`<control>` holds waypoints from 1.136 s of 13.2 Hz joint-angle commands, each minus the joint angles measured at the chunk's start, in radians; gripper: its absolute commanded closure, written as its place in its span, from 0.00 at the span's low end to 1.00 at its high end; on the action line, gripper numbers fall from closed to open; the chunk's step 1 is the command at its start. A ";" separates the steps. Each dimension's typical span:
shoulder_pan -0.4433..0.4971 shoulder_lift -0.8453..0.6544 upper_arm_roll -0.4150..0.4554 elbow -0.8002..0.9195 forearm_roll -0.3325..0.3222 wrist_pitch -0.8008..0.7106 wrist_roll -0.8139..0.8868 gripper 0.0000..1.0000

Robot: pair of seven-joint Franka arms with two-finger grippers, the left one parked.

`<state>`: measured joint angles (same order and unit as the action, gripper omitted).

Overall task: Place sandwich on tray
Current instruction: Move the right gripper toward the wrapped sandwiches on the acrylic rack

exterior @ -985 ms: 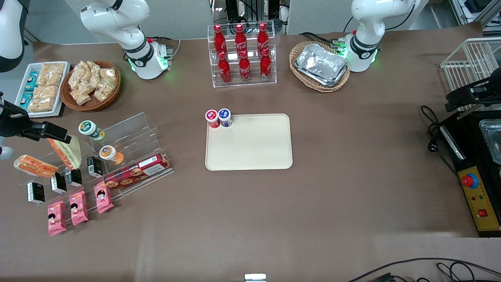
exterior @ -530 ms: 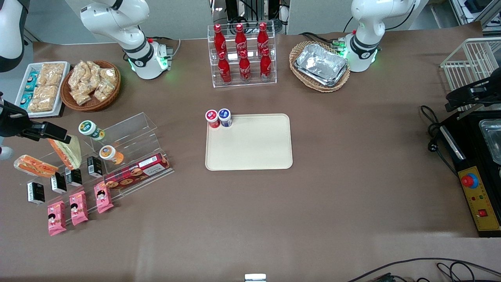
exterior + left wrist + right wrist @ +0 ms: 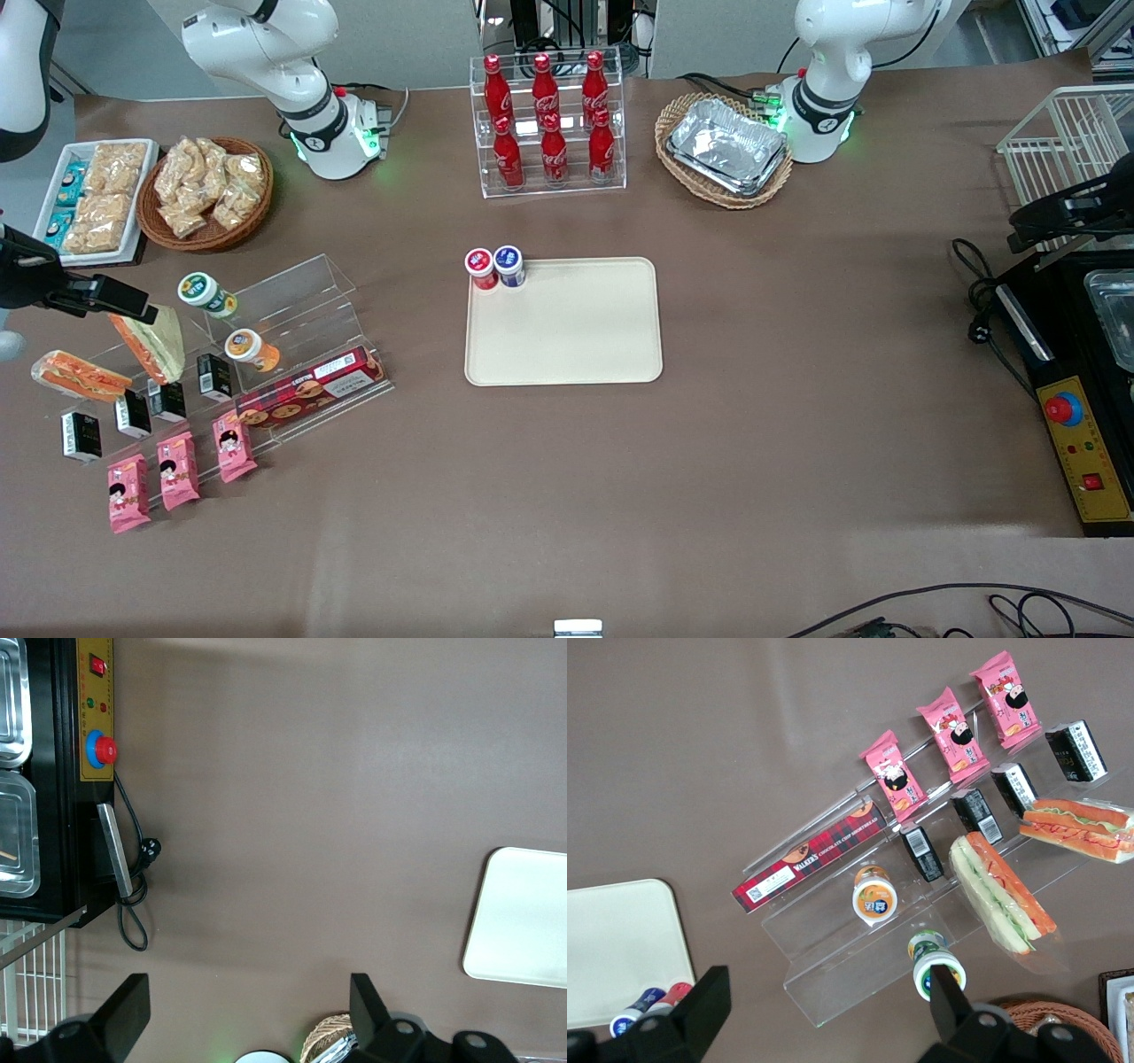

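Tool (image 3: pixel 146 312) on the working arm hovers over the clear acrylic stepped display rack (image 3: pixel 292 306) at the working arm's end of the brown table (image 3: pixel 797 425), above the rack's upper step. Wrist view shows both dark fingers (image 3: pixel 700 1005) spread wide, nothing between them.

Sandwich, small clear-wrapped wedge with pale bread and bright orange-red filling (image 3: pixel 78 375) (image 3: pixel 1085 827), lies on the rack at its outer end, untouched, apart from the tool. Just beside it: larger triangular sandwich with pale green-cream face (image 3: pixel 155 344) (image 3: pixel 1001 893), right under the tool tip in the front view.

Also on the rack:
- green-lidded white cup (image 3: pixel 205 294) (image 3: pixel 935 964), upper step
- orange-lidded cup (image 3: pixel 252 349) (image 3: pixel 874 895), one step nearer the front camera
- row of small black packets (image 3: pixel 133 412) (image 3: pixel 974 815)
- long red biscuit box (image 3: pixel 310 388) (image 3: pixel 808 865)
- three pink snack packs (image 3: pixel 177 470) (image 3: pixel 950 723), lowest step, nearest the front camera

Large flat cream-beige rectangular plastic tray (image 3: pixel 567 332) (image 3: pixel 611 948) (image 3: pixel 532 921) sits mid-table, well apart from the rack. On one corner, the one farther from the front camera: red-capped (image 3: pixel 480 268) and blue-capped (image 3: pixel 509 265) small pots, touching each other. Rest of the tray surface is bare.

Farther from the front camera than the tray: clear rack of red cola bottles (image 3: pixel 547 124). Wicker basket with silver foil trays (image 3: pixel 726 149) sits toward the parked arm's end.
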<state>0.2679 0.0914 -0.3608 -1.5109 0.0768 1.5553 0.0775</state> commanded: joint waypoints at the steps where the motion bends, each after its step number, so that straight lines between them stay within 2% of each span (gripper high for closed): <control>1: -0.001 -0.016 0.002 0.009 -0.009 -0.009 0.045 0.00; 3: -0.002 -0.013 0.002 0.009 -0.006 -0.006 0.062 0.00; 7: -0.004 -0.012 -0.001 0.009 -0.009 0.006 0.362 0.00; 15: -0.120 -0.004 -0.001 0.006 0.001 -0.001 0.422 0.00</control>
<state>0.1931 0.0853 -0.3652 -1.5108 0.0769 1.5582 0.4575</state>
